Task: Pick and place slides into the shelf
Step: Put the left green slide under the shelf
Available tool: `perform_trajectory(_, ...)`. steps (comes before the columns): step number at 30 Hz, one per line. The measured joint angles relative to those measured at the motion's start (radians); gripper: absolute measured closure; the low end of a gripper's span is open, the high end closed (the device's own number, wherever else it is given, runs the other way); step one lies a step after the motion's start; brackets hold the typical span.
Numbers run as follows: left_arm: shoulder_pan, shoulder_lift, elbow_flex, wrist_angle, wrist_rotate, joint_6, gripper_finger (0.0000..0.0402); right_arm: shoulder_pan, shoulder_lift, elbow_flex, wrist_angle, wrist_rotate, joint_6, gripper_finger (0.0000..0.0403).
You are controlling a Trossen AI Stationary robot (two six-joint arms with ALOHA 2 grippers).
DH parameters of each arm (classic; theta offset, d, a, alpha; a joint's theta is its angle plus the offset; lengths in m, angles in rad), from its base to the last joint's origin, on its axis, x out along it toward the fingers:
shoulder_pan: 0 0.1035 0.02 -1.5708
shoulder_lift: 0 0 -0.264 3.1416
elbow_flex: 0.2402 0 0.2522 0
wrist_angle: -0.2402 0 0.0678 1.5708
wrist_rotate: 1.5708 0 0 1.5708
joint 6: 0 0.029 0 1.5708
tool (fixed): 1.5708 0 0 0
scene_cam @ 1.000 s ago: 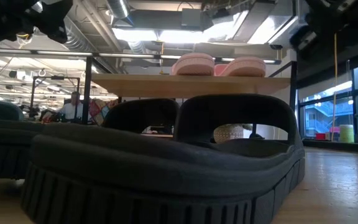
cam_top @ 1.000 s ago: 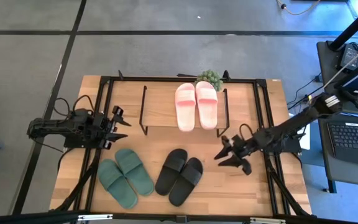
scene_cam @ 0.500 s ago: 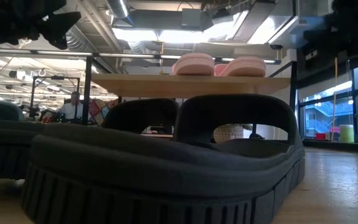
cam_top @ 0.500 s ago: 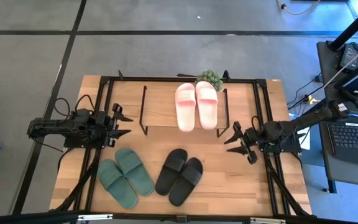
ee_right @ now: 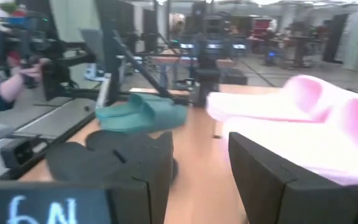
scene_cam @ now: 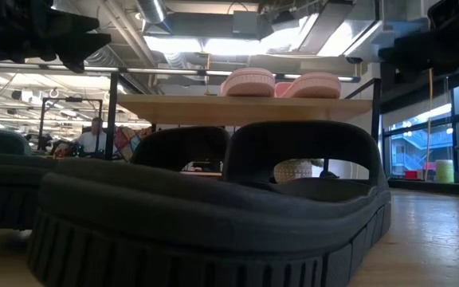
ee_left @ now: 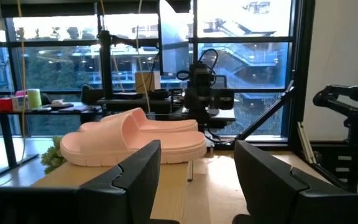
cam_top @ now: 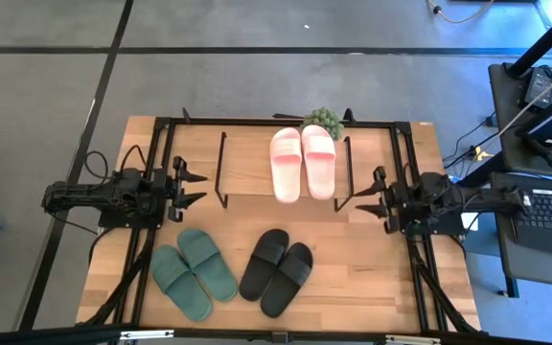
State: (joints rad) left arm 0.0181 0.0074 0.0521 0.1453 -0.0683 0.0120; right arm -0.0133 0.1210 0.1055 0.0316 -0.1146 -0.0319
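Dark green rubber comes first on the left: the green slides (cam_top: pixel 195 273) lie on the counter (cam_top: pixel 353 287) in front of the shelf (cam_top: pixel 247 168), side by side and touching, their long axes slanting so the toes point toward the back left and the heels toward the front right corner; above them the left tool (cam_top: pixel 188 187) hovers just beside the shelf's left leg, fingers parted and empty, aimed along the shelf toward the pink pair; the step in hand, as I judge it, is choosing the next pair, and the left tool would do well to turn down over the nearer green slide and close across its wide strap, not the sole, so the slide hangs level; the black slides (cam_top: pixel 276 271) sit in the middle front, also touching, slanted the opposite way with toes toward the back right; the pink slides (cam_top: pixel 303 161) already rest on the right half of the shelf's wooden board, parallel, long axes running front to back, so the bare left half is where a pair should go, laid the same way; the right tool (cam_top: pixel 370 199) hangs just beside the shelf's right end, fingers partly apart, holding nothing.
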Motion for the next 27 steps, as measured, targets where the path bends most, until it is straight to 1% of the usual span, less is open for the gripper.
perform_trajectory(4,0.0,0.0,0.0,0.0,0.001,0.0,0.0204,-0.053,-0.073,0.0,-0.039,0.002,-0.006,0.0246)
perform_trajectory(7,0.0,0.0,0.0,0.0,0.001,0.0,0.0204,-0.093,-0.122,0.0,-0.071,0.03,-0.032,0.0246)
perform_trajectory(15,0.0,0.0,0.0,0.0,0.0,0.0,0.0204,-0.223,-0.119,0.0,-0.144,0.06,-0.086,0.0246)
perform_trajectory(19,0.001,0.0,0.0,0.0,-0.051,0.0,0.0204,-0.28,-0.119,0.0,-0.165,0.077,-0.133,0.0246)
perform_trajectory(22,0.001,0.0,0.0,0.002,-0.061,0.0,0.0204,-0.297,-0.119,0.0,-0.142,0.077,-0.139,0.0246)
perform_trajectory(25,0.001,0.0,0.0,0.026,-0.061,-0.006,0.0204,-0.305,-0.119,0.0,-0.117,0.078,-0.177,0.0246)
perform_trajectory(27,0.001,0.0,0.0,0.044,-0.042,-0.006,0.0204,-0.305,-0.119,0.0,-0.105,0.078,-0.188,0.0246)
